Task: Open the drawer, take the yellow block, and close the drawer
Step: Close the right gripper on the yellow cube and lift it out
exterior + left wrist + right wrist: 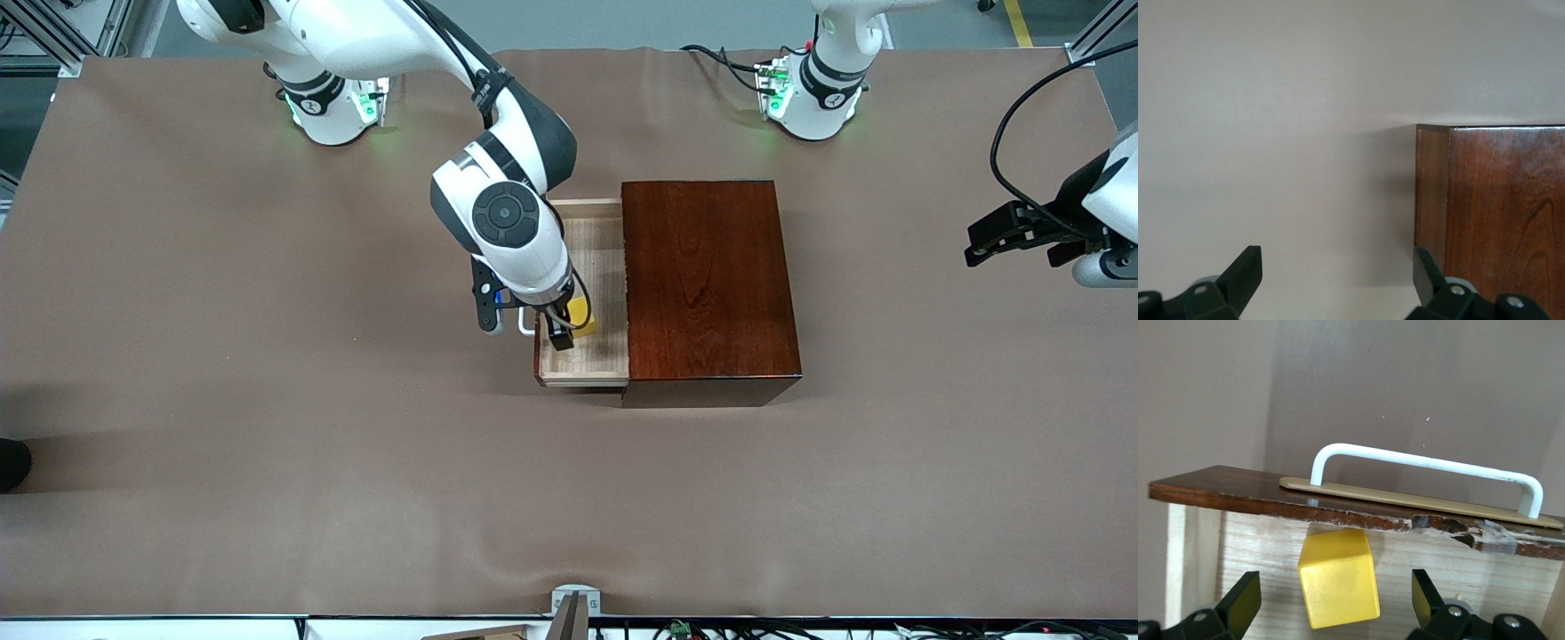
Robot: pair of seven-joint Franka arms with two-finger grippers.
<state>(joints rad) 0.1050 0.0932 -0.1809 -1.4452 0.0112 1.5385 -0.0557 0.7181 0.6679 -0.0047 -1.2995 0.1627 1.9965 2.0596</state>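
Note:
The drawer stands pulled out of the dark reddish-brown wooden box toward the right arm's end of the table. Its pale wood floor and white bar handle show in the right wrist view. The yellow block sits on the drawer floor close to the drawer's front panel. My right gripper is above the drawer, open, one finger on each side of the yellow block with gaps on both sides. My left gripper waits open over the table at the left arm's end.
The brown cloth table stretches around the box. In the left wrist view the wooden box shows a corner, with the left gripper over bare cloth beside it. Both arm bases stand along the table edge farthest from the front camera.

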